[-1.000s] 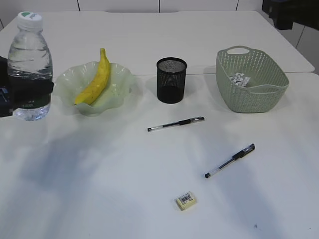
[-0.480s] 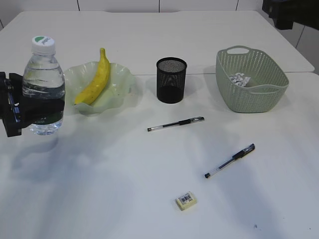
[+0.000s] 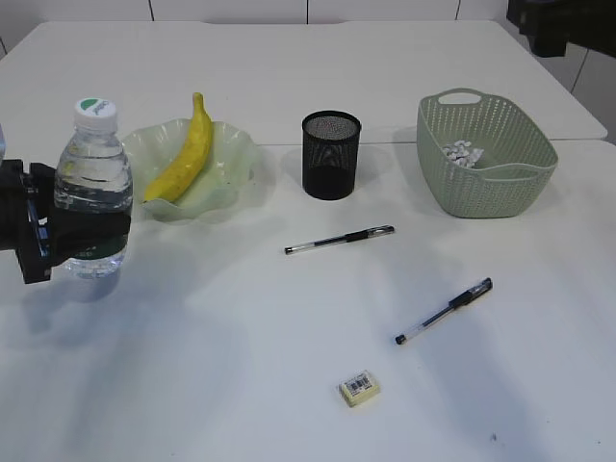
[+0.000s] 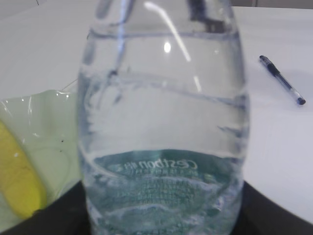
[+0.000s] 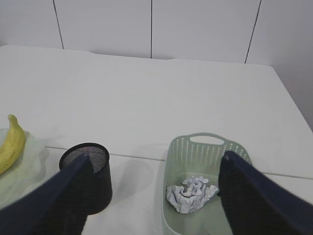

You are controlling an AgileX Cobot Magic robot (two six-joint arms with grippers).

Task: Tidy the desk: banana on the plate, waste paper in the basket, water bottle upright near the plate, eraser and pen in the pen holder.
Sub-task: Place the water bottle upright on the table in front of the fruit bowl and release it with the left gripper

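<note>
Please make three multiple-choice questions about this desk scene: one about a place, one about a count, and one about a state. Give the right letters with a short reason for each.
1. Where is the waste paper?
A. in the basket
B. in the pen holder
C. on the plate

2. How many pens lie on the desk?
A. one
B. two
C. three

3. What state is the water bottle in?
A. lying flat
B. upright, held by the left gripper
C. uncapped

Answers: 1 A, the crumpled ball shows inside the basket; 2 B, one pen near the holder, another pen further right; 3 B, black jaws clamp its label, cap on top.
</note>
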